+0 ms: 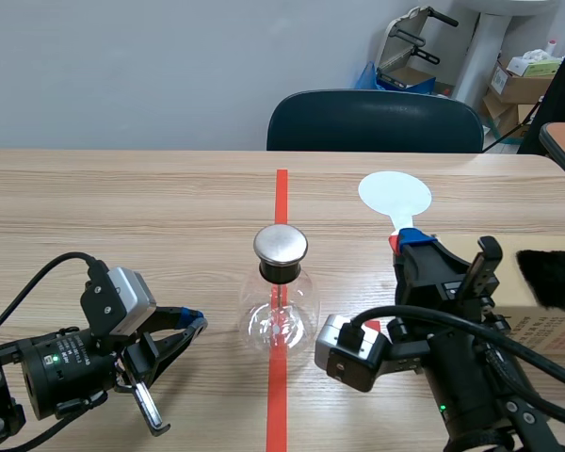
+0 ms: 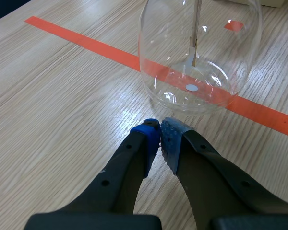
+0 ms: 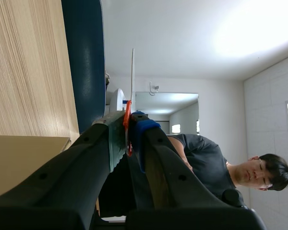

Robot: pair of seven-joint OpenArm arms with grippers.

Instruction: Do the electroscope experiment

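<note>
My right jaws pinch the paddle point(image 1: 395, 195) by its red handle, at two o'clock of the flask point(image 1: 280, 315) on the bench point(image 1: 122, 207). My left jaws are closed empty at nine. The paddle looks light and thin, the glass fragile, so touch only its cap point(image 1: 281, 244).

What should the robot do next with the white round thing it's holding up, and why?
Probably swing the white disc across to the metal cap of the glass flask. The right jaws are shut on its handle, holding it level and apart from the cap; the left jaws rest shut beside the flask.
</note>
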